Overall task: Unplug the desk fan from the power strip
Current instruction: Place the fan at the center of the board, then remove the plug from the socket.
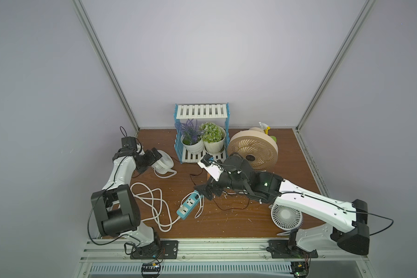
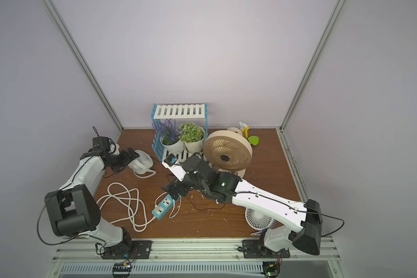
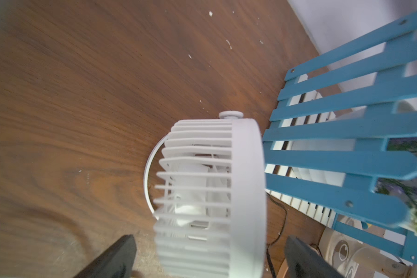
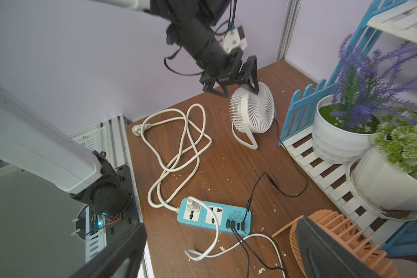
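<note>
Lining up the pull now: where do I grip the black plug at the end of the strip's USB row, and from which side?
Grip the black plug by its stiff body, not the thin cable. It seems to stand up from the power strip's top face, so come from above, fingers closing across the row, since other plugs sit along it.

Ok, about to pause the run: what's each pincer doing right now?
Left pincer: open, straddling the white fan, not gripping it.
Right pincer: open, empty, near the power strip.
</note>
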{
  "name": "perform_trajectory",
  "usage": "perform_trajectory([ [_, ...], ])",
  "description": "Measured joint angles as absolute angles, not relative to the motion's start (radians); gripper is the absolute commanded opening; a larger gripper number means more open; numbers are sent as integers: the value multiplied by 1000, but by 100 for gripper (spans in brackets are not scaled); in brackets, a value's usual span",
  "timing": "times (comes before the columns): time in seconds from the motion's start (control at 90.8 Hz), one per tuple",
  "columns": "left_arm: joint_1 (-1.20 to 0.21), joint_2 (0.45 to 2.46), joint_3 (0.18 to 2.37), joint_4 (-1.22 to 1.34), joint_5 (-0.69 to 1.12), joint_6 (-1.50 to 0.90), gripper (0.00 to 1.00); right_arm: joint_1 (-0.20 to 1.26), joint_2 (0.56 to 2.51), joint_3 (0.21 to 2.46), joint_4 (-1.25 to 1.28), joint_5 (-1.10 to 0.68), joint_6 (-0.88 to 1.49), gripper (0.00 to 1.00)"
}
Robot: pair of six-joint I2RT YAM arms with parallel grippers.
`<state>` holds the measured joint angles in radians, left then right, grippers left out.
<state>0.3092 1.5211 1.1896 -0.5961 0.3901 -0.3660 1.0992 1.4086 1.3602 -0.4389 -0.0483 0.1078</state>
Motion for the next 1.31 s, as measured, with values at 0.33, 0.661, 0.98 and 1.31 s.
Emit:
perform_trajectory([
  [0.33,256,1189,1080,-664,333,-413,100,1254,1605,1386,-521,-48,96,99],
  [0.661,209,944,734,-760,337,-640,94,1322,1713,1386,-500,50,193,96],
  [0.98,209,802,579,-811,308,-814,85,1318,1915,1481,-488,142,301,90],
  [1.31,208,840,530,-829,303,-899,66,1295,1940,1499,-470,244,404,72],
])
